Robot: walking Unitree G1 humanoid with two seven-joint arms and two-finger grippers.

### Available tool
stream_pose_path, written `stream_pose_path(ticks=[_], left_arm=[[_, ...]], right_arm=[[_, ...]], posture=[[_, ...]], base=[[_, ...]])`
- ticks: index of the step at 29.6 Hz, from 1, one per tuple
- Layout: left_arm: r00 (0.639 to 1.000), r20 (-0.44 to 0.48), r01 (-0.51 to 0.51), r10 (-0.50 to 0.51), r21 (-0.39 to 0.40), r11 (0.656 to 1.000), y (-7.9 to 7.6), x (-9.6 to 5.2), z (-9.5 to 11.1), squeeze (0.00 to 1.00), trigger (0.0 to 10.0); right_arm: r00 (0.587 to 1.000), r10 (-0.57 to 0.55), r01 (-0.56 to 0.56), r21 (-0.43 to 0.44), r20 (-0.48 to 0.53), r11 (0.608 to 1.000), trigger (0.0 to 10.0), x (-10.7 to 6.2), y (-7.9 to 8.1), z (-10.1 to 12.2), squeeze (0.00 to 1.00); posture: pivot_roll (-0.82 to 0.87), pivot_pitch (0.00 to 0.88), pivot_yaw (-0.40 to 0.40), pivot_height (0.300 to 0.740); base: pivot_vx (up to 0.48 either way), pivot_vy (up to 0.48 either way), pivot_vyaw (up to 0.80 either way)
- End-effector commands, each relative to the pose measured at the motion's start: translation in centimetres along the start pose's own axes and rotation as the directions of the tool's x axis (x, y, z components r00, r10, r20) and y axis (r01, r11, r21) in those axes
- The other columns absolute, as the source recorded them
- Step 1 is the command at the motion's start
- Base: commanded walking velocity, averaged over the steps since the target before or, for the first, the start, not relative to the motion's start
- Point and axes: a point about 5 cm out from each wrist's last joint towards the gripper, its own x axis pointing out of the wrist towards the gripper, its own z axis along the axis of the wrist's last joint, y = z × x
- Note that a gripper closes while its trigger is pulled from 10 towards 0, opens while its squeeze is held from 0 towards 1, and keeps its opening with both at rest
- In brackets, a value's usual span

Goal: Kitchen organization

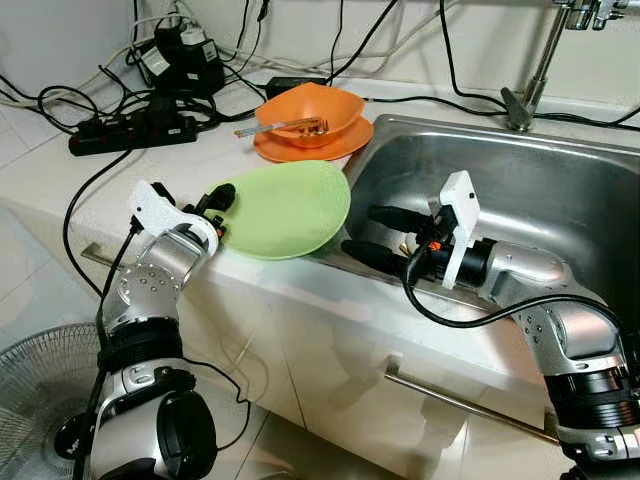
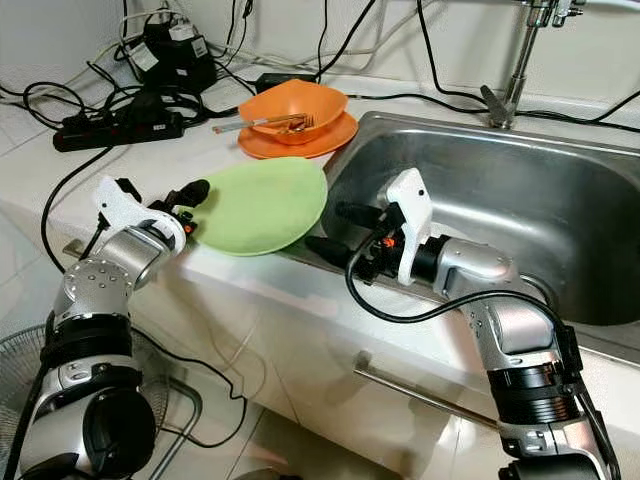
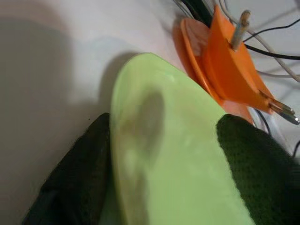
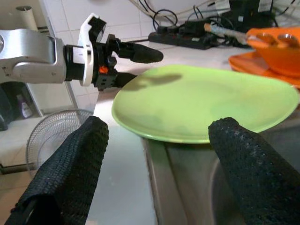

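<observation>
Left gripper open around rim of smooth green plate, overhanging steel sink edge. Right gripper spread wide just beside plate, above sink's front edge w/ room.

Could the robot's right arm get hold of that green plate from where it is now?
Probably yes. The right gripper, jaws open, sits at the sink edge facing the green plate, with nothing between them.
</observation>
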Motion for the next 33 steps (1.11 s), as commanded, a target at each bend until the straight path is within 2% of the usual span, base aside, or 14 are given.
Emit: stream_pose_path(ticks=[1,33], left_arm=[[0.999,-0.033,-0.022,0.021,-0.019,1.000,0.62,0.06,-0.58,0.00,0.0],[0.999,-0.021,-0.027,0.025,-0.102,0.994,1.09,-0.18,-0.06,0.00,0.0]], right_arm=[[0.999,0.036,-0.036,-0.021,0.010,0.999,10.0,0.23,0.57,0.51,0.00],[0.999,0.043,-0.043,-0.020,-0.003,0.999,10.0,0.49,0.76,0.14,0.00]], posture=[[-0.06,0.013,0.138,0.740],[-0.05,0.012,0.133,0.740]], base=[[0.000,0.000,0.00],[0.000,0.000,0.00]])
